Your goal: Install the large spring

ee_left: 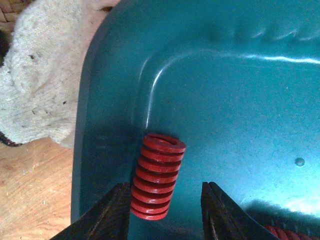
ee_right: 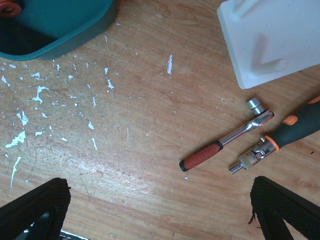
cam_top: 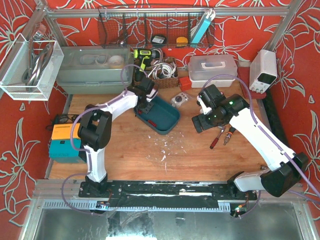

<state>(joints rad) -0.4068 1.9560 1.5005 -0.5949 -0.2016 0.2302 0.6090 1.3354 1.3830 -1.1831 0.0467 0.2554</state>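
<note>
Lying in the teal tray [ee_left: 240, 100], six o'clock in the left wrist view: large red spring [ee_left: 157, 177]. Left gripper [ee_left: 165, 200] spread astride it, one finger close, the other apart. Right gripper [ee_right: 160, 212] spread wide over the wooden table [ee_right: 150, 100]; ratchet [ee_right: 225, 142] at its one o'clock.

In the left wrist view we cannot tell whether the finger [ee_left: 112, 215] beside the red spring [ee_left: 157, 175] touches it; another red ribbed piece [ee_left: 286, 233] is cut off by the bottom edge. From above, the left gripper [cam_top: 145, 102] hides the spring. In the right wrist view, the teal tray [ee_right: 75, 25], white box [ee_right: 270, 35] and driver handle [ee_right: 302, 122] run past the edges.
</note>
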